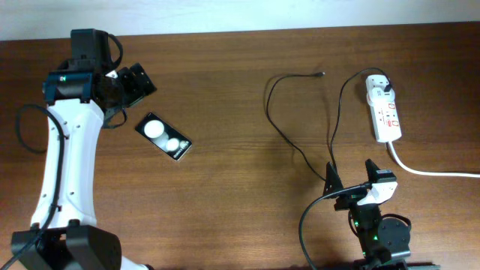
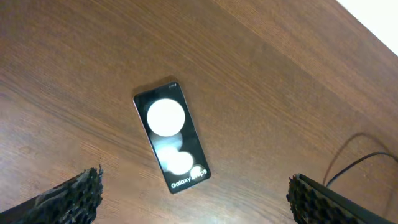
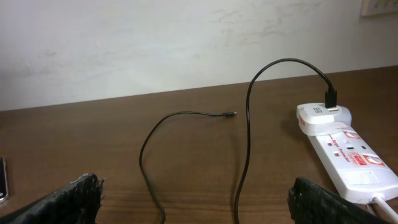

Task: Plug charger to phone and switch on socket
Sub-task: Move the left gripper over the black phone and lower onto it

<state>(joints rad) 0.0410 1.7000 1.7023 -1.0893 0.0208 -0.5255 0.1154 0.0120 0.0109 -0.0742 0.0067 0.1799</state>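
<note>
The black phone (image 1: 164, 136) with two white circles lies flat on the wooden table at the left; it also shows in the left wrist view (image 2: 171, 135). My left gripper (image 1: 133, 79) is open and empty, just up and left of the phone. The thin black charger cable (image 1: 294, 142) loops across the table; its connector tip (image 1: 322, 73) lies free. Its black plug (image 1: 384, 91) sits in the white socket strip (image 1: 385, 109) at the right. My right gripper (image 1: 352, 178) is open and empty near the front edge, below the cable. The cable (image 3: 247, 118) and the strip (image 3: 342, 149) show in the right wrist view.
The strip's thick white cord (image 1: 431, 171) runs off to the right edge. A pale wall (image 3: 186, 43) stands behind the table's far edge. The left arm's white link (image 1: 64, 165) stretches along the left side.
</note>
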